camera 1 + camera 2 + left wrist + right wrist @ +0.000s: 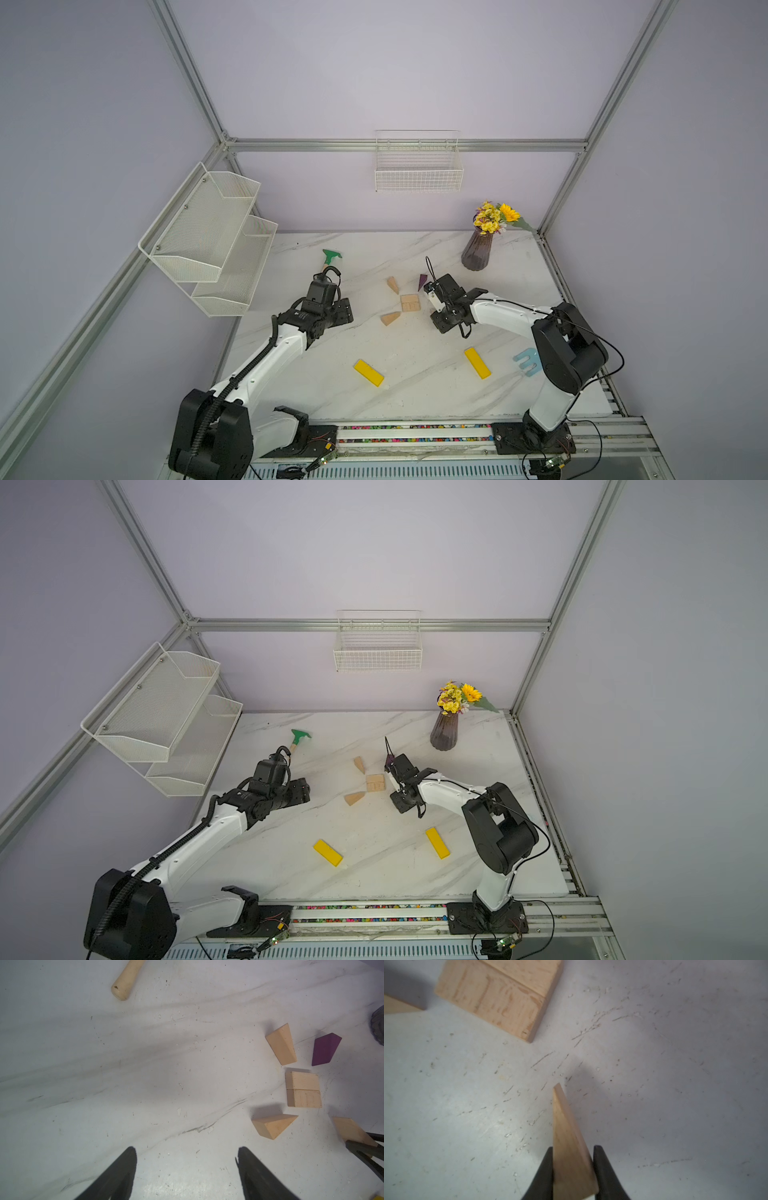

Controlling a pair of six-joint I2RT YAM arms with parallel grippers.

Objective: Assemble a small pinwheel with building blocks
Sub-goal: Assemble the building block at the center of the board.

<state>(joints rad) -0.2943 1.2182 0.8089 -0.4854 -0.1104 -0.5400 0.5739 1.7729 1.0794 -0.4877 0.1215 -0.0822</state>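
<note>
Tabletop (675,1064): right pincer (573,1148) tight on wedge (566,1124)

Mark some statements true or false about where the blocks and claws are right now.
1. The right claw grips a tan wedge. True.
2. The left claw holds the purple wedge. False: it is open and empty, and the purple wedge lies free near the blocks.
3. The two tan rectangular blocks lie touching, side by side. True.
4. Both yellow bars touch those blocks. False: they lie well apart from them.
</note>
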